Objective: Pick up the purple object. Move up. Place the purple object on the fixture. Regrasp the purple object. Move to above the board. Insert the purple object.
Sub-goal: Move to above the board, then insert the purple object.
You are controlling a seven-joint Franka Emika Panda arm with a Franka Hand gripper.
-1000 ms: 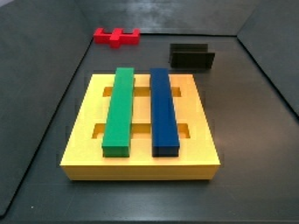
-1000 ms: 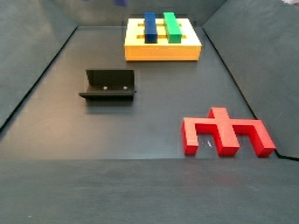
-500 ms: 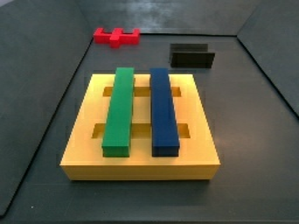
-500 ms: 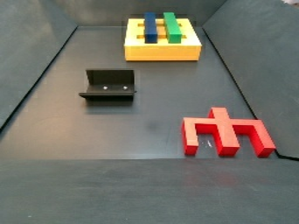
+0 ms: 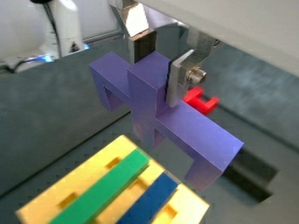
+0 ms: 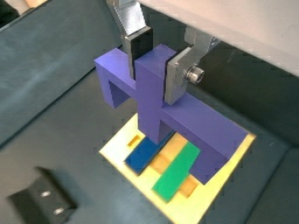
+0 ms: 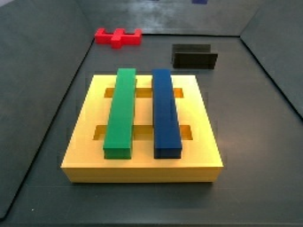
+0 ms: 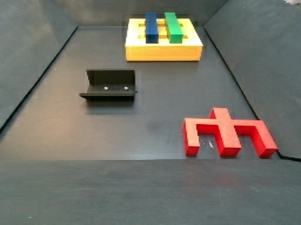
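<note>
In both wrist views my gripper [image 5: 160, 68] [image 6: 158, 63] is shut on the central stem of the purple object [image 5: 163, 114] [image 6: 152, 96], whose crossbar hangs below the silver fingers. It hangs high above the yellow board [image 5: 103, 166] [image 6: 118, 147], which carries a green bar [image 7: 120, 111] and a blue bar [image 7: 166, 111]. The board also shows in both side views [image 7: 142, 164] [image 8: 163, 53]. The black fixture [image 7: 196, 58] [image 8: 109, 85] [image 6: 41, 201] stands empty on the floor. The gripper does not appear in the side views, and only a bit of the purple object shows at the top edge of one.
A red piece [image 7: 117, 36] [image 8: 230, 134] [image 5: 201, 101] of similar shape lies flat on the dark floor, away from the board. Dark walls enclose the work area on all sides.
</note>
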